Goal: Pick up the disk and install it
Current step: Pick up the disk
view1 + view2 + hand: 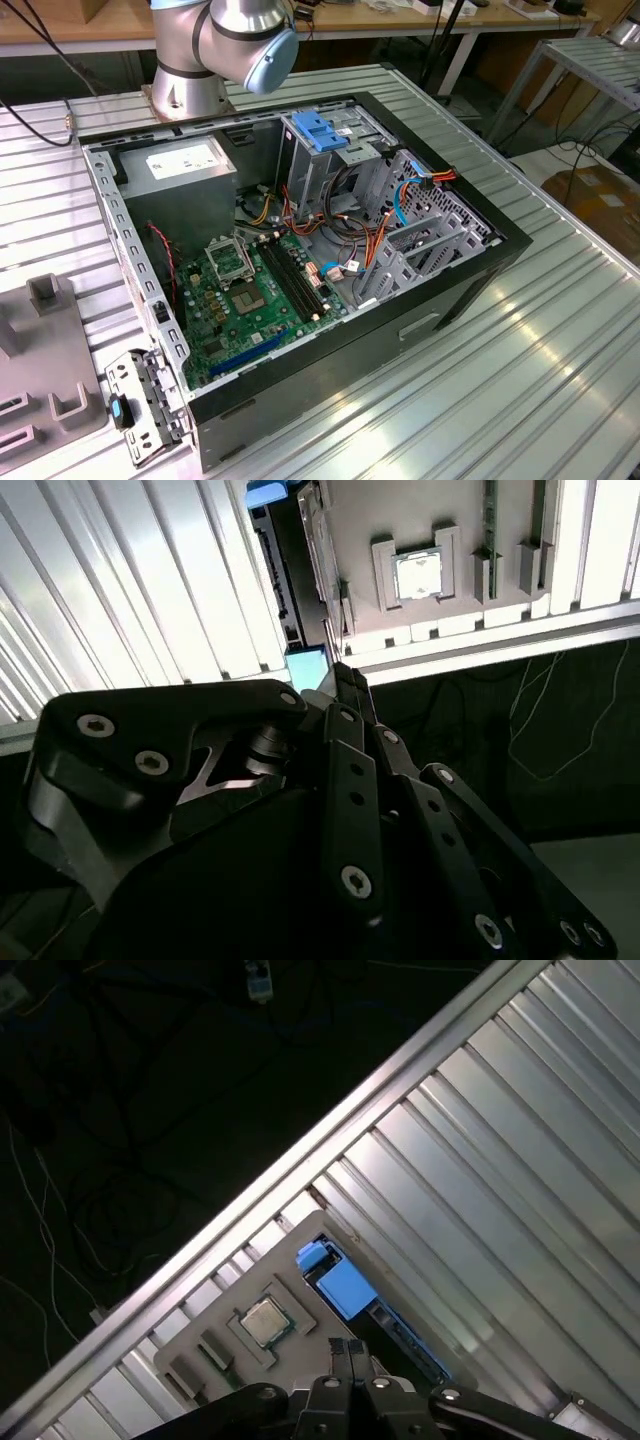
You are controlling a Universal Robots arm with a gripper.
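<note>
The disk [348, 1287] stood on edge on the grey fixture plate [290, 1280] on the tabletop [500, 1160]. The gripper [349, 1348] hovered near it, fingers closed on nothing.

Glossy ribbed metal table [560, 330], matt black hand [345, 680], disk [345, 1285] with blue plastic rails

This looks like a robot lab or workshop. A big robot arm [225, 45] stands on a ribbed metal tabletop [520, 360]. On the tabletop sits an open computer case [330, 375] with its insides showing (green board, coloured wires, metal cages). Beside it lies a grey holder tray [60, 360]. Behind are long wooden workbenches [100, 25] with black cables [445, 35] hanging down. A brown box [600, 195] sits on the floor.
</note>
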